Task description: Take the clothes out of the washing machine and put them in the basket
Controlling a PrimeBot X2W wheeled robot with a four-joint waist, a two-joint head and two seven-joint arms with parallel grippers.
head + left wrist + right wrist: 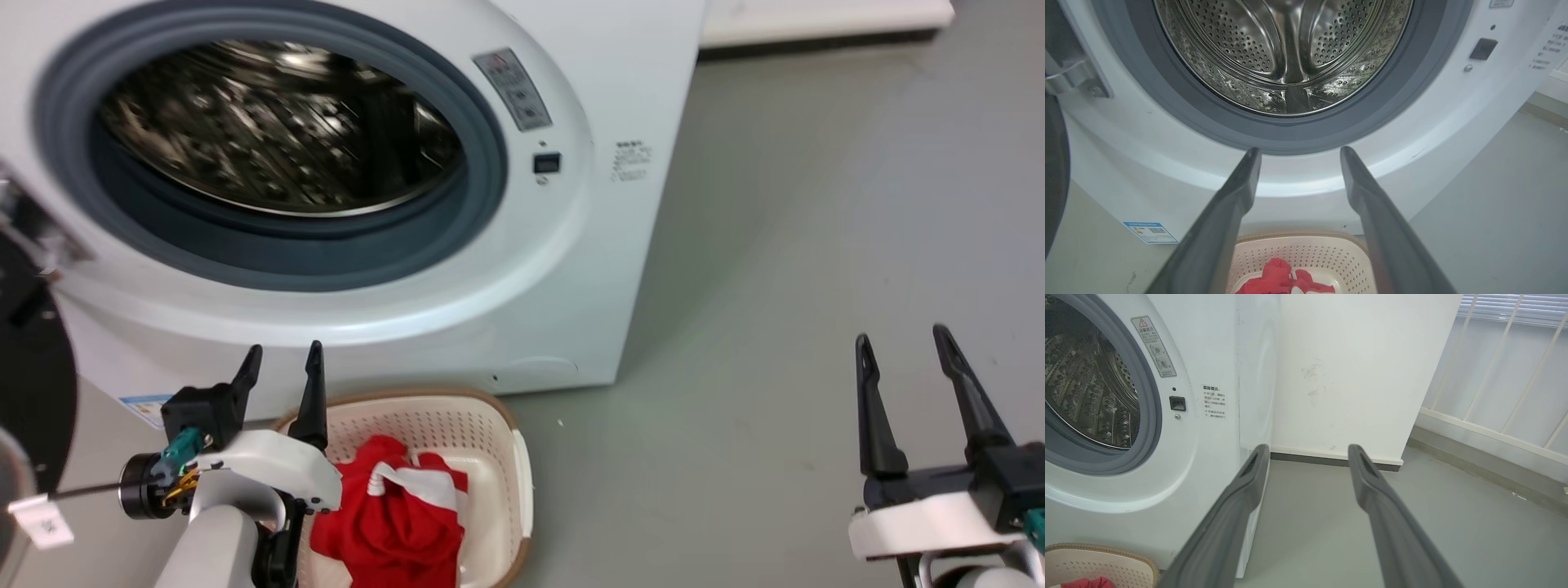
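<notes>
Porthole edge: the washing machine (571, 269) is being seen with its round porthole uncovered. The opening is being ringed by a grey gasket (482, 171), and the perforated steel drum (1286, 49) is being shown behind it.
Door: a black-rimmed door (28, 384) is being held swung open at the washing machine's left edge.
Basket: the basket (457, 429) is being kept on the floor just in front of the washing machine, below the porthole, with its brown rim close to the machine's base.
Clothes: the red clothes (392, 514) with white panels are being held heaped inside the basket.
Left gripper: the left gripper (284, 349) is being held over the basket's left rim, before the washing machine's lower front. Its jaws are being kept apart and empty.
Right gripper: the right gripper (901, 335) is being held well to the right of the washing machine, over the floor. Its jaws are being kept apart and empty.
Open room: a broad stretch of grey floor (816, 245) is being shown to the right of the washing machine. It is being bounded by a white wall (1351, 367) behind the machine and a white barred railing (1486, 433) further right.
Count: one washing machine, one basket, one heap of clothes and two grippers are being counted; the number of garments cannot be told.
</notes>
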